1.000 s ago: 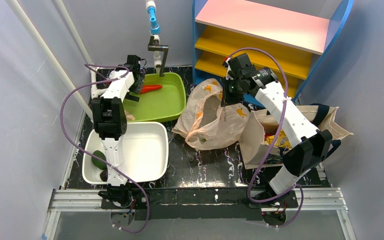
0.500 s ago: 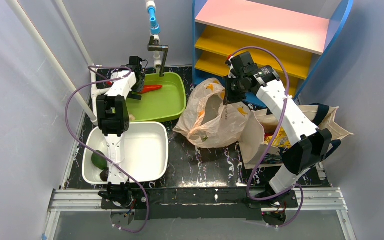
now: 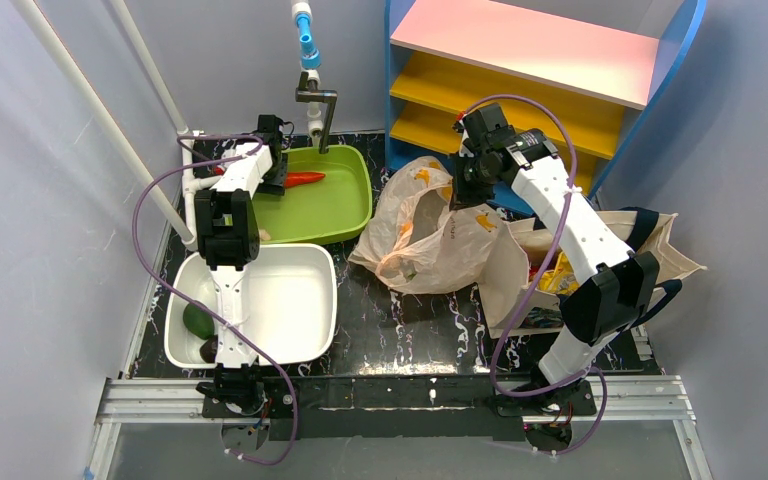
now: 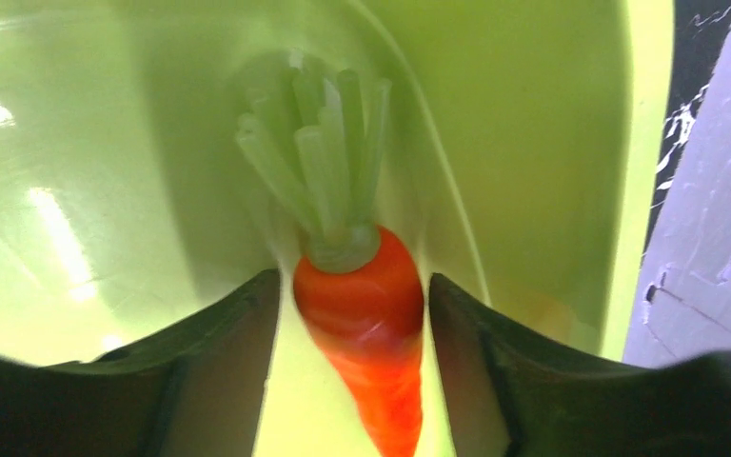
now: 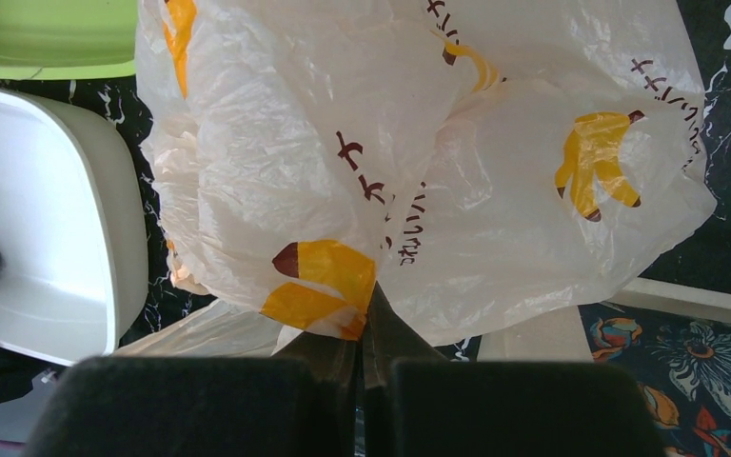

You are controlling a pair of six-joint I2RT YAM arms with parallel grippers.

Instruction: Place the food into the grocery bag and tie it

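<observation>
Tabletop (image 3: pixel 400 322): bearing green tub (image 3: pixel 348 212).
Left gripper (image 4: pixel 352 286): jaws parted, straddling carrot (image 4: pixel 364 328).
Right gripper (image 5: pixel 366 335): clenching banana-print plastic bag (image 5: pixel 343 124).

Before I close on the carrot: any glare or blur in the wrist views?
Left wrist: glare patches on the green tub, carrot tip smeared, left gripper's fingers soft. Right wrist: grocery bag print crisp, evenly lit; right gripper's fingers dark and blurred.

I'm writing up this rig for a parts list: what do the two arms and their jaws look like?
The left arm and right arm have white boxy links joined by black joint housings. A purple cable loops alongside each. The jaws are black and broad, with flat inner faces.
</observation>
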